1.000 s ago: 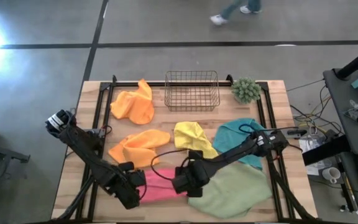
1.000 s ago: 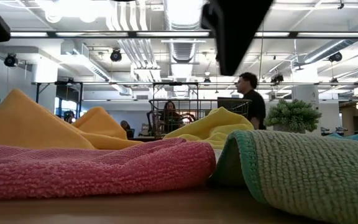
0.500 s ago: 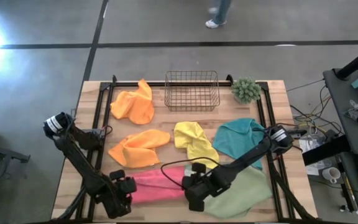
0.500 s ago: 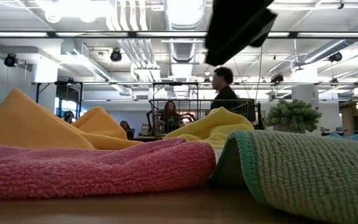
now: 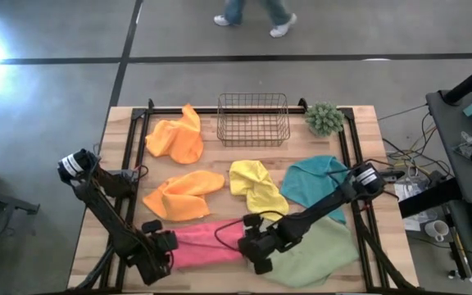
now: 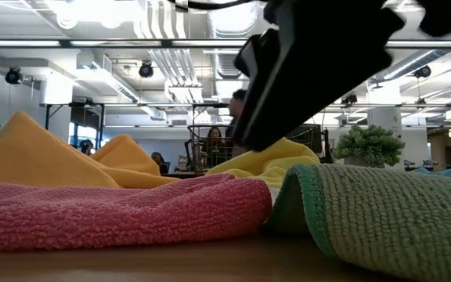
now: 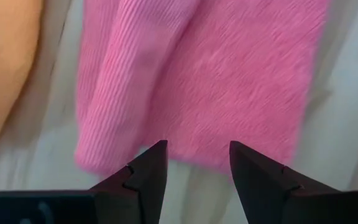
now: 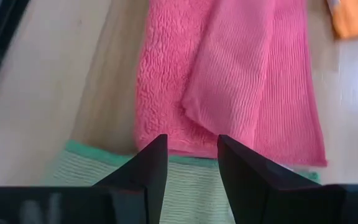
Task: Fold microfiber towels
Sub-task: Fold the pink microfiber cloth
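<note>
Pink towel (image 5: 207, 244) is found lying loosely doubled along the table's (image 5: 365, 139) near edge, between both claws, its right end touching the light green towel (image 5: 322, 250). Left claw (image 5: 161, 256) is held open over the pink towel's left end, nothing gripped. Right claw (image 5: 252, 248) is likewise open above the pink towel's right end, where pink meets green. Risks are judged as follows: the green edge could be pinched together with the pink one, dragging both; a single layer could be caught, spoiling the fold; uneven pulls could skew the cloth.
</note>
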